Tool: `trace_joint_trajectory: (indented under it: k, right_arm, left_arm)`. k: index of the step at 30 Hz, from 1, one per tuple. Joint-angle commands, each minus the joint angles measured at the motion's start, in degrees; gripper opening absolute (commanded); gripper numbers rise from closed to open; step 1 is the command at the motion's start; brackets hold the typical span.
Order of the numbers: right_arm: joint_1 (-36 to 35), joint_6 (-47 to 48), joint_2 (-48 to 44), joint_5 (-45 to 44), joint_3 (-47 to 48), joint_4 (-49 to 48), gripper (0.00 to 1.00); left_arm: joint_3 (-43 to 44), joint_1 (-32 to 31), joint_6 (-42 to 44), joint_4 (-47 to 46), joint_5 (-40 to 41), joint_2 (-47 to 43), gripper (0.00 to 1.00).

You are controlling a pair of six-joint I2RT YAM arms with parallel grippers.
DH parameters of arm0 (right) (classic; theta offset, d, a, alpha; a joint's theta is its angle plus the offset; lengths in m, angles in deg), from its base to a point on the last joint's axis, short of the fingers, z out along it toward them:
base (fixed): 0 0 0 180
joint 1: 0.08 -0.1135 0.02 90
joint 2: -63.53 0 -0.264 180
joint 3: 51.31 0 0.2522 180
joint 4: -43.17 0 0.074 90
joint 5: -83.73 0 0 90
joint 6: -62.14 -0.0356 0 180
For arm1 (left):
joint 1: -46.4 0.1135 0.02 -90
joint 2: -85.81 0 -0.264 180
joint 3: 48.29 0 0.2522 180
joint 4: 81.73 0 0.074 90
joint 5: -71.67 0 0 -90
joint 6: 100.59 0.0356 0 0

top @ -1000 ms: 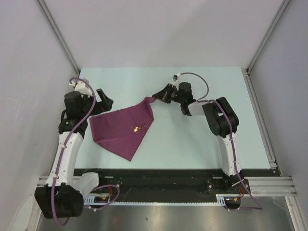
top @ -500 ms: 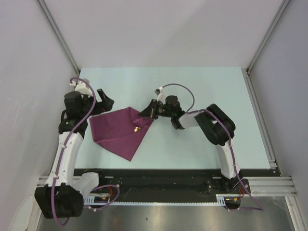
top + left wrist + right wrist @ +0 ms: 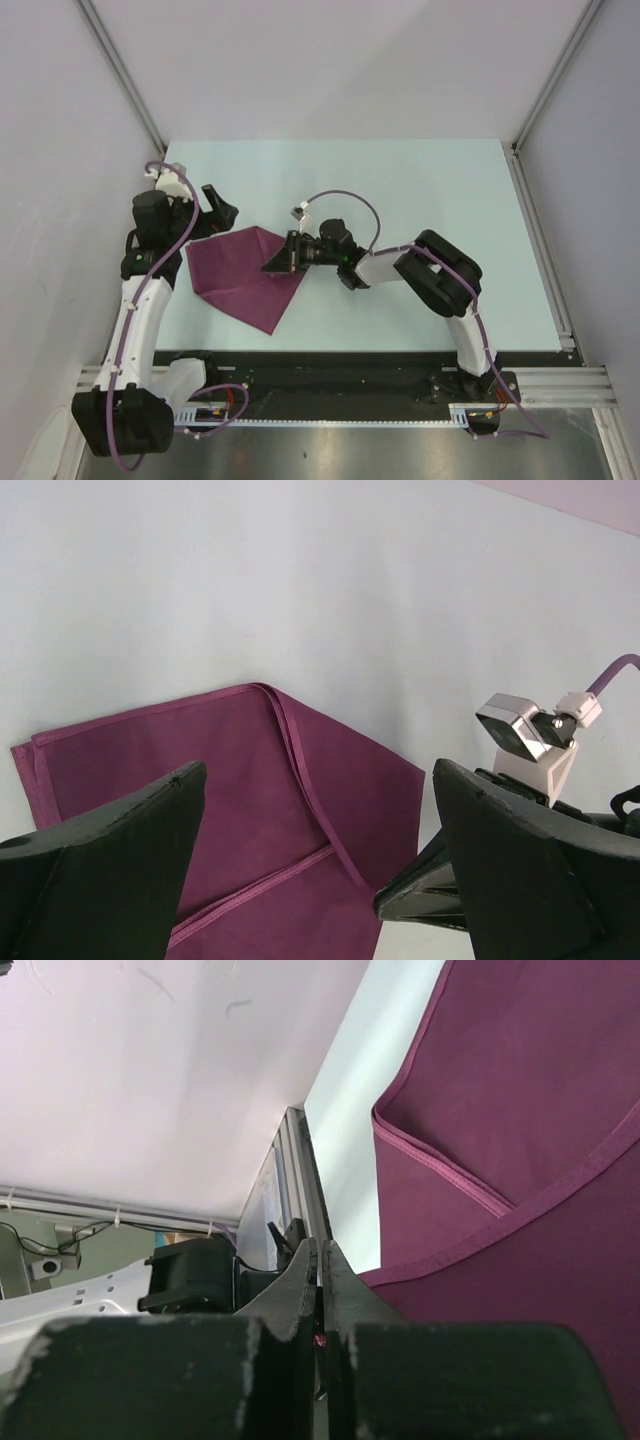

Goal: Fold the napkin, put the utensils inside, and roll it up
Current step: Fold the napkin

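Napkin (image 3: 235, 277) folded on pale-blue table (image 3: 400, 180), white walls (image 3: 330, 60) around; right claw (image 3: 274, 264) pinching its corner, left claw (image 3: 220, 212) agape.

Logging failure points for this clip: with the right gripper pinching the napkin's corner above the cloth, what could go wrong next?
1. The right gripper pinches only a thin hem of the napkin; it could slip and leave a crooked fold.
2. The spoon is not visible; the fold may shove it.
3. The open left gripper sits close, so the arms might collide.
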Motion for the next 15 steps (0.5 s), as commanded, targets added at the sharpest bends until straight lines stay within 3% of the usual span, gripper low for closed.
trace_joint_trajectory:
  k: [1, 15]
  right_arm:
    - [-1.89, -0.92, -2.71, -0.42, -0.11, -2.6, 0.0]
    - [-7.26, -4.09, -1.22, 0.37, 0.24, -5.06, 0.0]
  left_arm:
    - [-0.16, -0.54, -0.69, -2.02, -1.46, -1.36, 0.99]
    - [-0.16, -0.89, -0.87, -2.19, -1.73, -1.71, 1.0]
